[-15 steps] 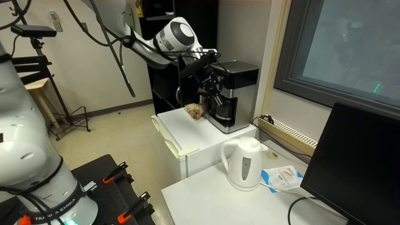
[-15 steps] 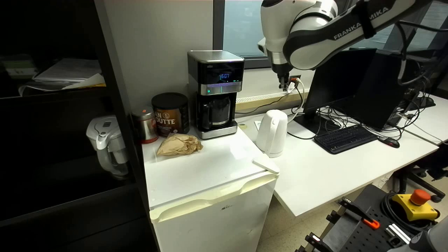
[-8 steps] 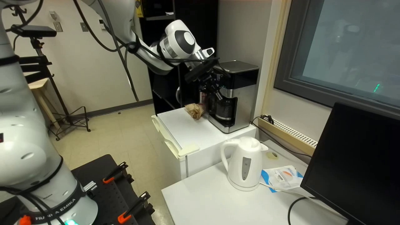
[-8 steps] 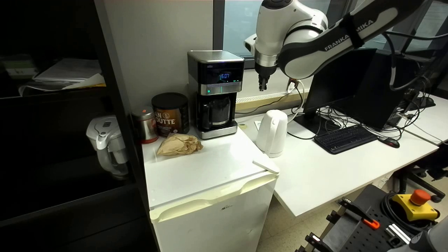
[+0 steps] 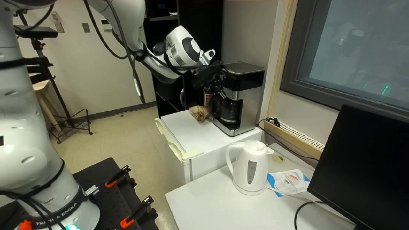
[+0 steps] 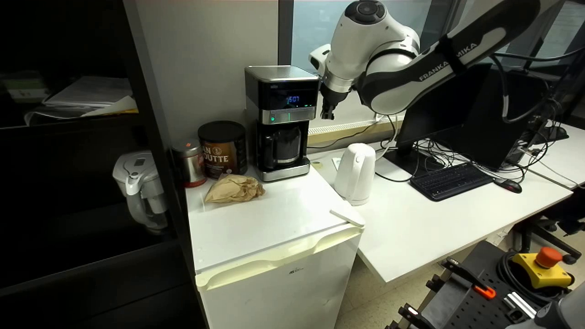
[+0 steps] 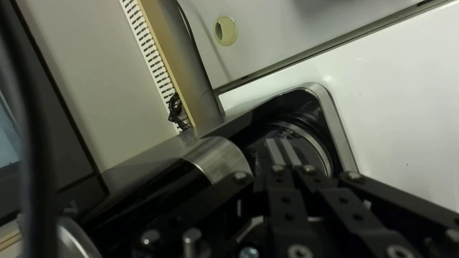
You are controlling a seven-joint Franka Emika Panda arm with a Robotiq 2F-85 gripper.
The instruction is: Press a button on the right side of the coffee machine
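Observation:
The coffee machine is boxy, black and silver, and stands on a white fridge. It shows in both exterior views, with its silver side [image 5: 250, 110] and its front band [image 6: 290, 115] visible. The band has a green light at its left, and the dark panel above it shows blue digits. My gripper [image 5: 222, 95] is in front of the machine. It also shows in an exterior view [image 6: 327, 114], just right of the machine's right edge. In the wrist view the gripper [image 7: 283, 152] is shut and empty, its tips across the dark carafe [image 7: 308, 152], beside the silver band [image 7: 218, 157]. Individual buttons are too small to tell.
A white kettle [image 6: 354, 173] stands on the desk right of the fridge [image 6: 274, 228]. A crumpled paper bag [image 6: 235, 188], a coffee can [image 6: 222, 153] and a metal canister [image 6: 189, 162] are left of the machine. A monitor [image 5: 364, 166] stands on the desk.
In an exterior view my gripper has moved left, closer to the coffee machine's right edge, and tilted. It stays at about the same height. The machine and other objects have not moved.

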